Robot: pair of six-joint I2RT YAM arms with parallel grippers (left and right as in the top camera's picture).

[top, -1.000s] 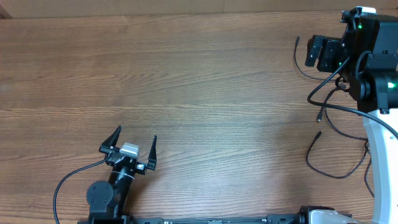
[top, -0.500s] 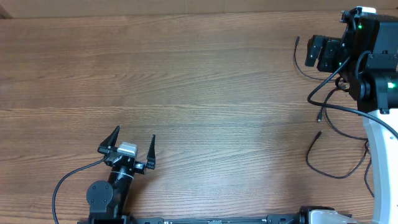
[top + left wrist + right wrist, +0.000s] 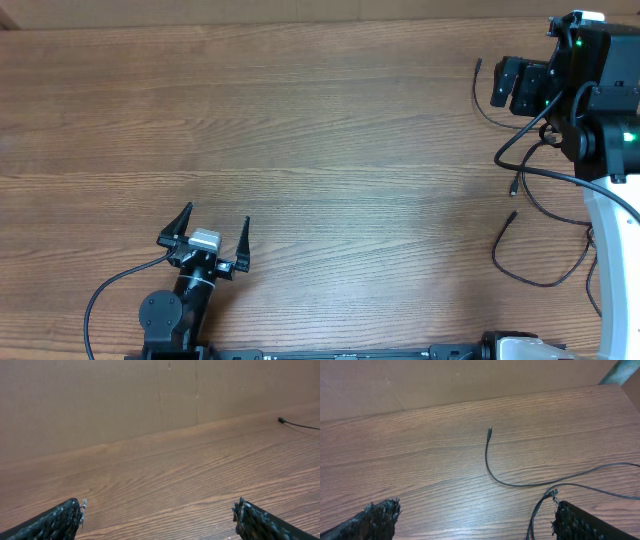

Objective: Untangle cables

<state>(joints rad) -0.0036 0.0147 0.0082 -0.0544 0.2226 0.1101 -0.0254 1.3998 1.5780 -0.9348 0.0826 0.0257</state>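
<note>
Loosely, thin black cables (image 3: 486, 455) curl; grained wooden table (image 3: 300, 130).

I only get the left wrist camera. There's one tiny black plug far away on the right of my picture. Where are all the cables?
Observer: Overhead, the cables lie as loose strands at the right side of the table, beside the right arm.
Child: Is the right gripper holding one?
Observer: No. Its wrist camera shows the right gripper open and empty, with one strand curving across the table ahead of it.
Child: Where's my gripper then?
Observer: Overhead, the left gripper sits open at the left, close to its own base, with none of the loose strands near it.
</note>
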